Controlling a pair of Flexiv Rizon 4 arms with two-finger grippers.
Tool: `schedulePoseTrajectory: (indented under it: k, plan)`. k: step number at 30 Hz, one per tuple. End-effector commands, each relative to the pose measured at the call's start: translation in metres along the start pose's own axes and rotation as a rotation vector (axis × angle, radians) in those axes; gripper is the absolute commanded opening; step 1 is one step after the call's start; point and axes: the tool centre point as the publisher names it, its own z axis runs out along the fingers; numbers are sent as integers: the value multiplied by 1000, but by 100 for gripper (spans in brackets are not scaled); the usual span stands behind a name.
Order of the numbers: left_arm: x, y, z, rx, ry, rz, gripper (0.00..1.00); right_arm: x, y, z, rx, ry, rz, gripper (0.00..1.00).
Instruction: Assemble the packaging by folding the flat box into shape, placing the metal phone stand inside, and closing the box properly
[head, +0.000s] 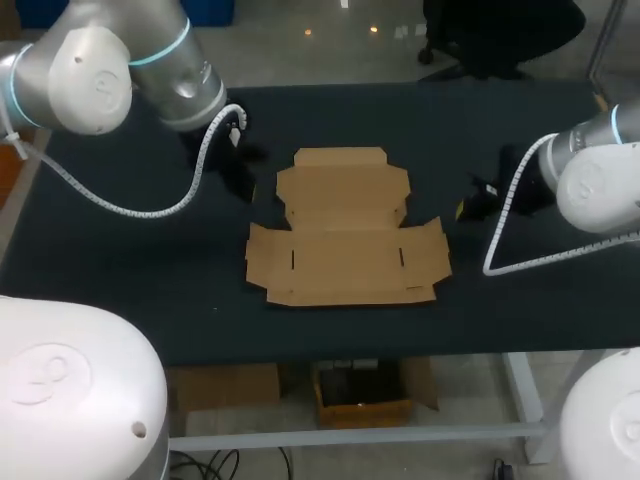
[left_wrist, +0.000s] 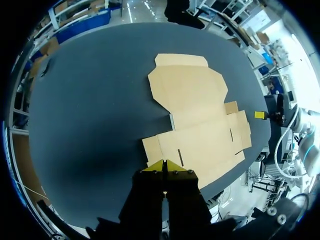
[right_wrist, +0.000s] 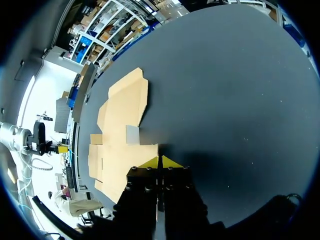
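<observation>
Nearest in head view: white arm bases (head: 70, 400); beyond them, flat box (head: 345, 235) lying unfolded at centre of table (head: 150, 290). Left wrist view: left gripper (left_wrist: 165, 164) tips pressed together, holding nothing, box just ahead. Right wrist view: right gripper (right_wrist: 159, 161) likewise closed and empty, box just ahead.
</observation>
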Motion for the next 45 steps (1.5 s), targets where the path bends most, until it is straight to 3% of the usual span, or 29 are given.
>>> schedulePoseTrajectory:
  k: [1, 22, 29, 45]
  plan:
    - [0, 19, -12, 12, -7, -6, 0, -4, -12, -24, 1, 87, -6, 0]
    - [-8, 88, -9, 35, 39, -137, 0, 2, -59, -70, 94, 108, -136, 0]
    - [-8, 110, -8, 44, 19, -164, 0, 12, -80, -86, 134, 33, -119, 0]
    - [-15, 147, 6, 20, 51, -206, 0, 7, -125, -83, 171, 7, -64, 0]
